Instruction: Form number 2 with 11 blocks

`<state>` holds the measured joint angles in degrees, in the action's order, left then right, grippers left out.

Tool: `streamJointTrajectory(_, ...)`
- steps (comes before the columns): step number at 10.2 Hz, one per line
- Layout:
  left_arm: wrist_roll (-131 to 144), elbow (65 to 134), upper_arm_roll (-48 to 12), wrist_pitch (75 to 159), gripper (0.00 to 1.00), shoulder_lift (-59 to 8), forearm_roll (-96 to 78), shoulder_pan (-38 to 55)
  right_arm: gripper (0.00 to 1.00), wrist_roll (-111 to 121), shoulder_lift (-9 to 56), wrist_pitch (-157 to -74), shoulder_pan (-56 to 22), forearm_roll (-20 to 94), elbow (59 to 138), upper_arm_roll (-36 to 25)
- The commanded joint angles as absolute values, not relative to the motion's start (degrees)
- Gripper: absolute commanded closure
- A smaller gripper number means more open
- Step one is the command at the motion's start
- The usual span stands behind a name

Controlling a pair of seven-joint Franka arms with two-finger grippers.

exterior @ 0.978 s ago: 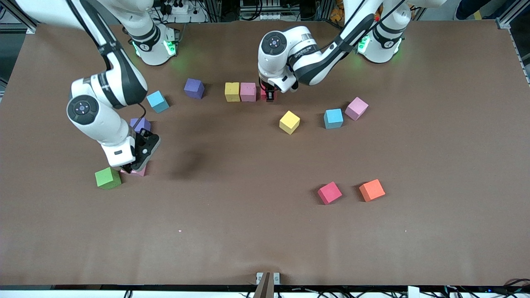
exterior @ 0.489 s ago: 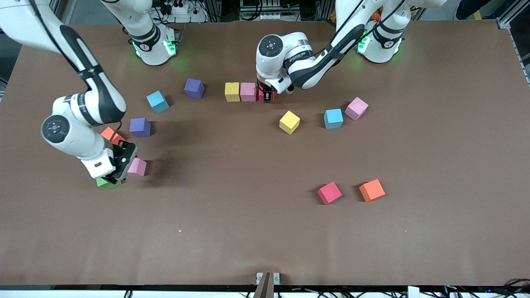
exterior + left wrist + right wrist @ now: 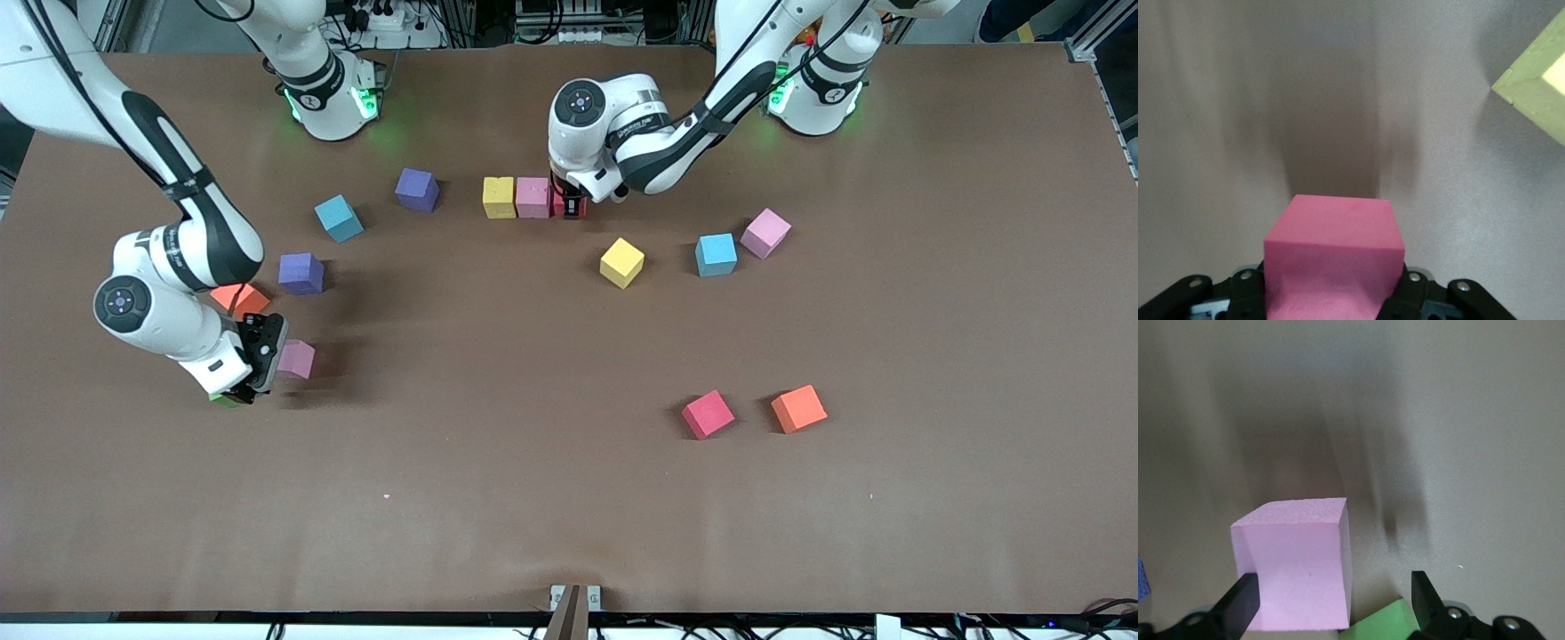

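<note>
Front view, table with scattered blocks. The left gripper (image 3: 573,206) stands low at the table, its fingers closed on a red block (image 3: 564,204) that sits at the end of a short row: a yellow block (image 3: 499,197), a pink block (image 3: 532,197) touching it, and the red block just beside the pink one toward the left arm's end. These three form the only assembled part of the number 2 (image 3: 531,198).

In the left wrist view the red block (image 3: 1333,257) fills the space between the fingers, with a corner of a yellow cube (image 3: 1537,83) well apart from it.

The right gripper (image 3: 238,391) is low over a green block (image 3: 222,399) near the right arm's end of the table, with its fingers spread wide. In the right wrist view the green block (image 3: 1381,621) lies between the open fingers (image 3: 1423,597), and a light pink block (image 3: 1297,563) lies beside it, close against one finger; whether they touch cannot be told.

In the front view this light pink block (image 3: 296,359) lies just beside the gripper body. An orange block (image 3: 240,299) and a purple block (image 3: 300,273) lie farther from the camera than it.

Loose blocks elsewhere: cyan (image 3: 339,218), purple (image 3: 416,189), yellow (image 3: 621,262), cyan (image 3: 716,254), light pink (image 3: 765,233), red (image 3: 708,414), orange (image 3: 798,408).
</note>
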<state>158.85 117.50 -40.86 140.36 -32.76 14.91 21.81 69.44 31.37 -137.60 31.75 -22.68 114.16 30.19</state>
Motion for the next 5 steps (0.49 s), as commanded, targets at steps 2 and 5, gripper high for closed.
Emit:
streamJointTrajectory(2, 171.38, 117.07, -40.26, 141.24, 0.96, -34.10, 18.89, 23.38, 0.00, 70.58, 32.52, -136.76, 32.78, -23.82, 112.85, 31.38)
streamJointTrajectory(5, 172.62, 116.81, -39.02, 141.33, 0.96, -34.63, 19.51, 25.05, 0.00, 70.40, 31.91, -134.49, 32.70, -23.47, 112.07, 32.34)
